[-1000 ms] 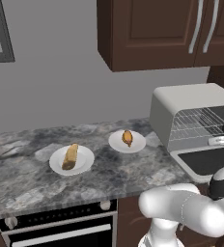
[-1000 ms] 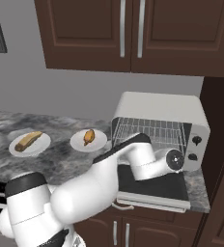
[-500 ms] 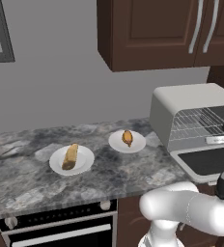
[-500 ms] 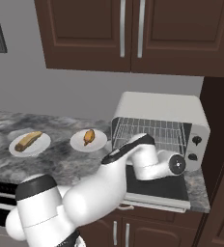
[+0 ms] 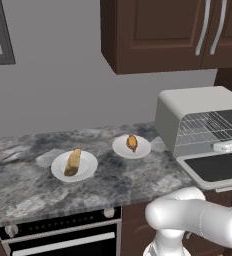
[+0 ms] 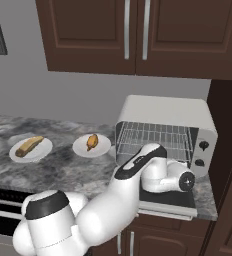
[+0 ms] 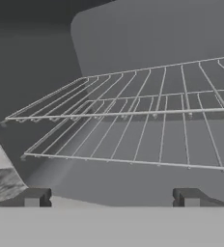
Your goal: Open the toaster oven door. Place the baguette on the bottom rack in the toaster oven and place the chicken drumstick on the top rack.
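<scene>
The toaster oven [image 5: 198, 107] stands at the counter's right end. Its door [image 5: 215, 169] lies folded down flat, dark glass up. Inside, the top rack [image 7: 147, 96] sits just above the bottom rack [image 7: 133, 142], both bare wire grids, also seen as top rack [image 6: 155, 131] and bottom rack [image 6: 158, 146]. My gripper [image 7: 110, 198] faces the oven opening, open, with nothing between its fingertips [image 7: 33, 198]. The arm [image 6: 160, 172] reaches over the lowered door [image 6: 174, 199]. The baguette [image 5: 73, 161] lies on a white plate. The chicken drumstick [image 5: 132, 143] lies on another plate.
The two white plates [image 5: 90, 169] [image 5: 144, 149] sit on the marble counter [image 5: 33, 185] left of the oven. Dark wall cabinets [image 5: 163, 30] hang above. A range with knobs [image 5: 63, 235] is under the counter's front edge. A dark tall panel [image 6: 228, 150] borders the oven's right.
The hand has sunk slightly in front of the open oven and the elbow has swung rightward. The door stays down, and the food has not moved.
</scene>
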